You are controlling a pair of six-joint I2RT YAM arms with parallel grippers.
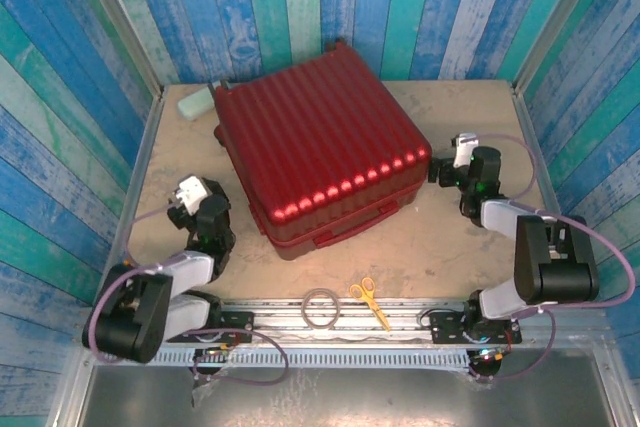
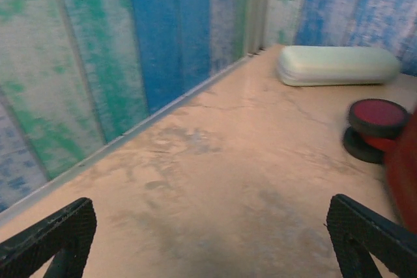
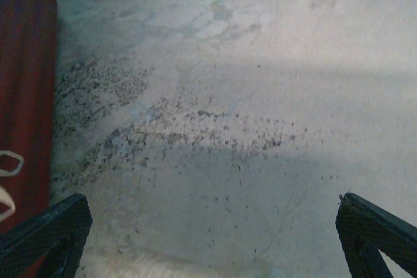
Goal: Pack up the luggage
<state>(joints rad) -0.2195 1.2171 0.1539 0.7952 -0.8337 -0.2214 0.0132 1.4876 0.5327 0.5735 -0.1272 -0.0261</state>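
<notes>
Left wrist view: the left gripper [image 2: 208,216] has its two black fingers [image 2: 55,236] spread wide at the bottom corners of the frame, with bare tabletop between them and nothing pinched. At the right edge a strip of the red luggage [image 2: 405,174] shows, with one of its small wheels [image 2: 376,118] just above. A pale green case [image 2: 339,64] lies at the upper right, near the striped wall.

From the right wrist, the right gripper [image 3: 212,222] is likewise spread, its fingers [image 3: 374,232] low in the frame over speckled table and holding nothing. The luggage's dark red side [image 3: 26,83] runs down the left edge.

From the top external camera, the left gripper [image 1: 183,197] sits at centre left and the right gripper [image 1: 448,159] at centre right, each just beside the luggage [image 1: 320,152] and apart from it. The luggage lies closed and flat in the middle of the table [image 1: 450,247]. The green case [image 1: 195,104] lies by its upper left corner. Yellow-handled scissors [image 1: 370,302] and a coiled ring [image 1: 322,307] lie at bottom centre.
</notes>
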